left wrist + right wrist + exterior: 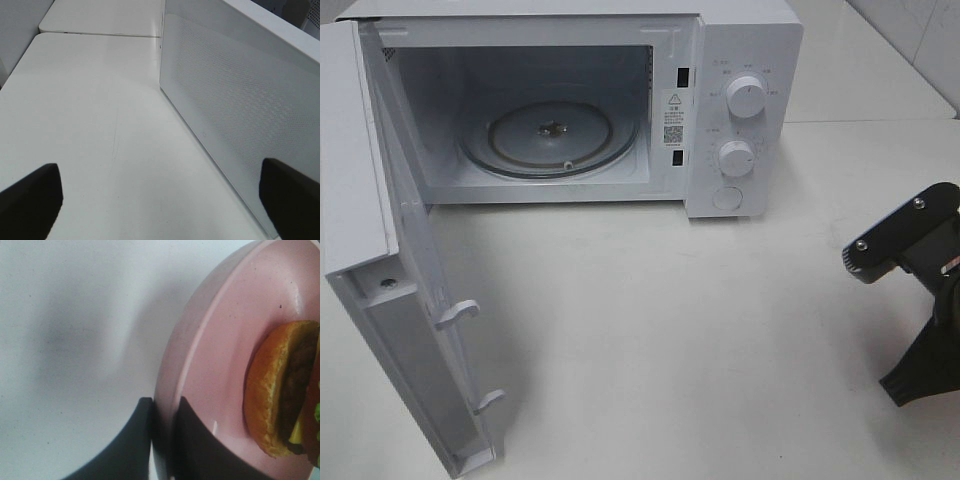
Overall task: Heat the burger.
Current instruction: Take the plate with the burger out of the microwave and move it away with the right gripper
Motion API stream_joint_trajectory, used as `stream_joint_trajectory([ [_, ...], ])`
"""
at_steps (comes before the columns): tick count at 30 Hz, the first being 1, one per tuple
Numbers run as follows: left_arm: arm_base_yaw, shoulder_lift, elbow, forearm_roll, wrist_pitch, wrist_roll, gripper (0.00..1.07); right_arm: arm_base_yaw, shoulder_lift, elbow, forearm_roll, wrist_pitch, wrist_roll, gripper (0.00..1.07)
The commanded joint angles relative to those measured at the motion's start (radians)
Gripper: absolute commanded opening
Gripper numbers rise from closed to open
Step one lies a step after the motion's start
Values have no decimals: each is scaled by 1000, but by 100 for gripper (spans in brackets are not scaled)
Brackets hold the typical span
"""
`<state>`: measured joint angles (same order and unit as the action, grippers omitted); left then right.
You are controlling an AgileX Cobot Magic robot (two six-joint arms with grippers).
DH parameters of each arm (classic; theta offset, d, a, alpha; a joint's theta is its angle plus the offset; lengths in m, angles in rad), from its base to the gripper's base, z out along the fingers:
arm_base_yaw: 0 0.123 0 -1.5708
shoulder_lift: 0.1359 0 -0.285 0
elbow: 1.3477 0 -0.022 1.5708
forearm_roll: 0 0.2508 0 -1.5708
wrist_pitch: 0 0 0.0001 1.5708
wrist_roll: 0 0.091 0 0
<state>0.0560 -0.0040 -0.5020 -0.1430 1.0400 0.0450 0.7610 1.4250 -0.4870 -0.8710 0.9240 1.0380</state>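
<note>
Right now my right pincer (162,440) is clamped on the rim of the pink plate (220,340), one finger above the rim and one beneath it. On the plate sits the burger (282,390), seen only at the edge of my right wrist view: a golden-brown bun, a dark patty, a bit of yellow cheese and a touch of green lettuce. It lies well in from the rim, apart from my fingers. Beneath the plate is the white bench (75,340).

My left pincer (160,200) stands wide apart and holds nothing; its two dark fingertips (30,200) show at the corners of the left wrist view, above bare bench. Just beside it rises the dotted outer face of the microwave door (235,110).

From the high camera, my right arm (920,290) shows at the right edge of the bench; plate and burger are out of that view. Farther back stands the white microwave (740,60), its door (380,280) swung fully open to the left. Inside lies the round glass turntable (550,140), bare. On the front panel, right of the cavity, are two round knobs (745,97) one above the other, with a round button (727,198) below them.
</note>
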Motion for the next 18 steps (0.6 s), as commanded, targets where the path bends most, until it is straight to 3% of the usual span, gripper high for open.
stream_joint_trajectory([
  [1,2,-21,3,-4,-2,1,101,-3,77,-11,-84,42,72,2],
  [6,2,-21,3,-4,-2,1,101,-10,145,-11,-103,-5,117,3],
  [18,2,-21,3,-4,-2,1,101,-158,276,-11,-201,-121,217,5],
])
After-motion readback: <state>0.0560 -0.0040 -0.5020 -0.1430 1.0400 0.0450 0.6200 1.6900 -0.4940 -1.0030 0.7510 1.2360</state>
